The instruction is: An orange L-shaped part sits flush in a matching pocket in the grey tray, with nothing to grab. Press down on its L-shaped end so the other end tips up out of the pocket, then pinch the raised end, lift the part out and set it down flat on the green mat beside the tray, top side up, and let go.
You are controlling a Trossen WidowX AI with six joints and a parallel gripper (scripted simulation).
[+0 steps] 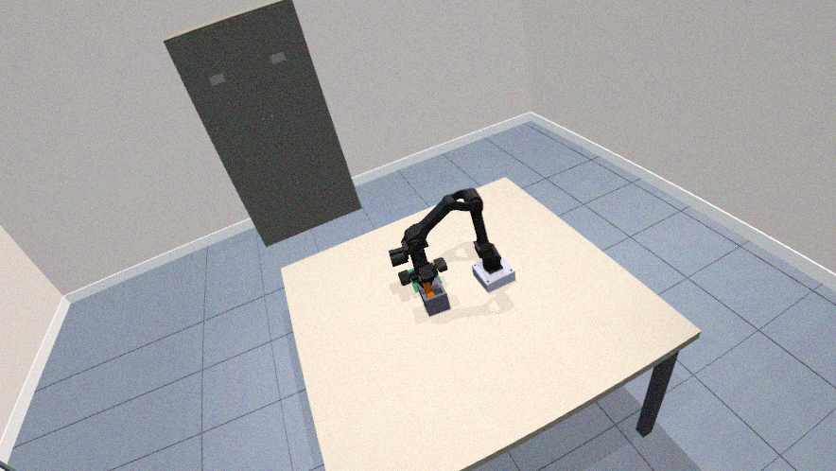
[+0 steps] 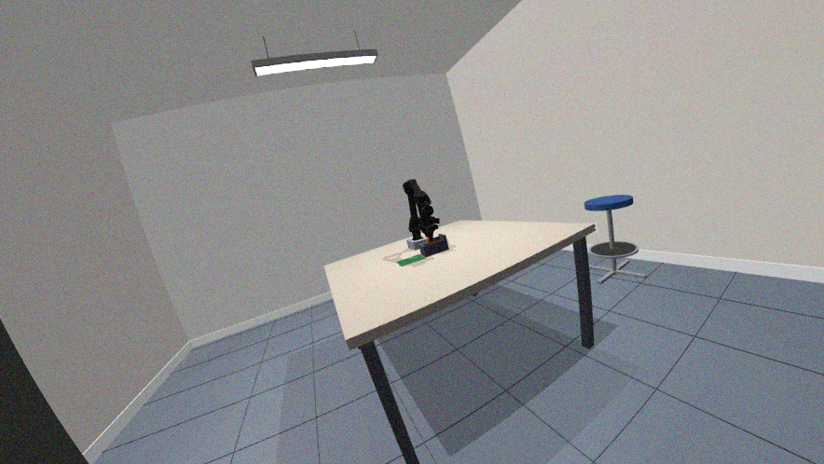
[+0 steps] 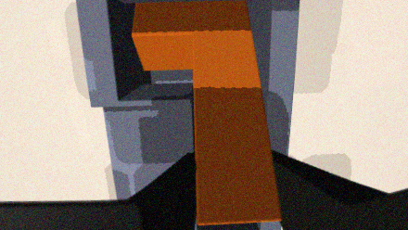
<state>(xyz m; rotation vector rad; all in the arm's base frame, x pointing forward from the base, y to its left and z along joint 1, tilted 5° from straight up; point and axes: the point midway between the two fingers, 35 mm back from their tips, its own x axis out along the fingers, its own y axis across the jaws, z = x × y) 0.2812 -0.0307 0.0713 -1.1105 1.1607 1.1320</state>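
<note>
The black parallel-jaw tool (image 3: 236,195) was clamped on the straight end of the flat orange L-shaped block (image 3: 232,139), its dark fingers pressed against both long edges. That block sat tilted in the pocket of the boxy grey tray (image 3: 280,70), gripped end raised, hooked end dipping towards the pocket floor. It looked rigid and smooth-faced, square-edged, probably light for its size, so it likely wouldn't flex, though slick sides could let it pivot between the pads. Taking it across the narrow shaft, as here, seemed the sound hold. The thin green rectangular mat (image 2: 411,261) lay beside the tray on the pale matte counter (image 1: 526,362)
</note>
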